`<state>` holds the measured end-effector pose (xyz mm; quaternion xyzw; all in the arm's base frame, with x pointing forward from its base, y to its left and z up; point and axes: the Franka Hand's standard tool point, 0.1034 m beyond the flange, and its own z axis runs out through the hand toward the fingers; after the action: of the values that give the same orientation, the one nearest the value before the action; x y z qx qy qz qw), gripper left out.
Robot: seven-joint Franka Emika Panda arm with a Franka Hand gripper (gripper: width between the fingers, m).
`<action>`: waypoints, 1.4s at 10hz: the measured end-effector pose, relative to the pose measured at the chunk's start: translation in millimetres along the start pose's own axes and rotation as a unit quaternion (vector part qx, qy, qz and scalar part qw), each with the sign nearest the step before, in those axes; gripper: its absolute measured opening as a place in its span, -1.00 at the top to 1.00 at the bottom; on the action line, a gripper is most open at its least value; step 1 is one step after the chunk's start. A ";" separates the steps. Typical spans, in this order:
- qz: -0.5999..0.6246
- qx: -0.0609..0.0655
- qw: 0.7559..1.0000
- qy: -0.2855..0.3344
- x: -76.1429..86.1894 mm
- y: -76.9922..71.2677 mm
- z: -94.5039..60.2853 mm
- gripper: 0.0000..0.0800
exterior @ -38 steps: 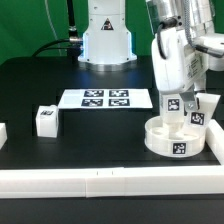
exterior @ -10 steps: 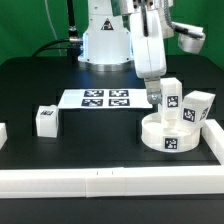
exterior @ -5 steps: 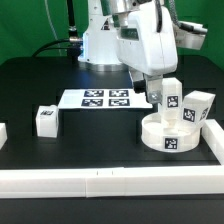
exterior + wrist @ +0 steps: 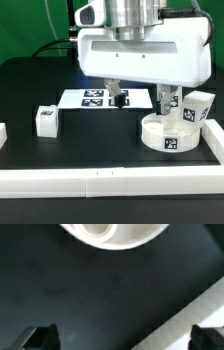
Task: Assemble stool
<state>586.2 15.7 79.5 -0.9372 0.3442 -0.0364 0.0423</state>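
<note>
The round white stool seat (image 4: 168, 138) lies at the exterior view's right with two white tagged legs standing on it, one (image 4: 177, 102) partly behind a finger, the other (image 4: 199, 107) further right. A third leg (image 4: 45, 120) lies loose at the left. My gripper (image 4: 139, 98) hangs broadside above the table just left of the seat, open and holding nothing. In the wrist view the gripper (image 4: 124, 339) shows two dark fingertips (image 4: 40, 336) far apart over bare black table, with the seat's round rim (image 4: 115, 234) at the picture's edge.
The marker board (image 4: 98, 98) lies behind the gripper. Long white rails run along the front (image 4: 100, 182) and the right side (image 4: 214, 142). A white piece (image 4: 3, 133) sits at the left edge.
The gripper left the leg on the seat, lifted away to the exterior view's left and turned broadside to the camera. Its jaws opened wide. The seat and the legs on it have shifted slightly.
</note>
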 end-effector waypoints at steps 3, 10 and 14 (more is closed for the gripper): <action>-0.100 -0.002 0.995 0.001 1.1 1.2 -0.1 -0.62; -0.323 -0.032 0.945 0.039 35.9 94.5 10.4 -0.62; -0.314 -0.033 0.948 0.039 36.1 98.2 11.8 -0.62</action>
<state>551.8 -81.6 59.0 -0.9966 0.0353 -0.0728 -0.0154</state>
